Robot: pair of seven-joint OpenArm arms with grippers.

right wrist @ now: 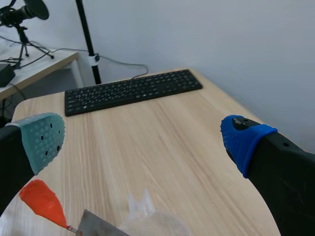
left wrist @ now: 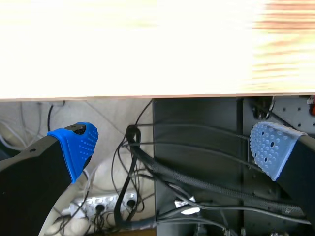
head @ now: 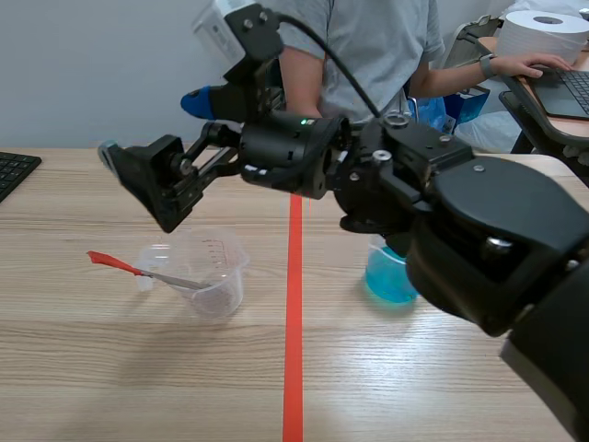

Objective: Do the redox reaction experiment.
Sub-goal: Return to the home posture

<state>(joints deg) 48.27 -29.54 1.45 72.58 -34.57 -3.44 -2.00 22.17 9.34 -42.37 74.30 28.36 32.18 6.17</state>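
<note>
A clear plastic beaker (head: pixel 210 273) stands left of the red tape line, with a red-handled metal spatula (head: pixel 118 264) resting in it. A beaker of blue liquid (head: pixel 388 279) stands right of the line, half hidden behind the right arm. My right gripper (head: pixel 153 127) reaches in from the right past the middle and hangs open above the clear beaker. In the right wrist view the right gripper (right wrist: pixel 143 140) holds nothing; the spatula handle (right wrist: pixel 42 201) and the beaker's handle lie just under it. My left gripper (left wrist: pixel 173 149) is open below the table's edge, facing cables.
A person sits across the table (head: pixel 110 350), one hand on a laptop (head: pixel 572 90) beside a paper roll (head: pixel 545 32). A black keyboard (head: pixel 13 171) lies at the far left, also the keyboard (right wrist: pixel 132 90) ahead of the right gripper. A power strip (left wrist: pixel 106 204) lies on the floor.
</note>
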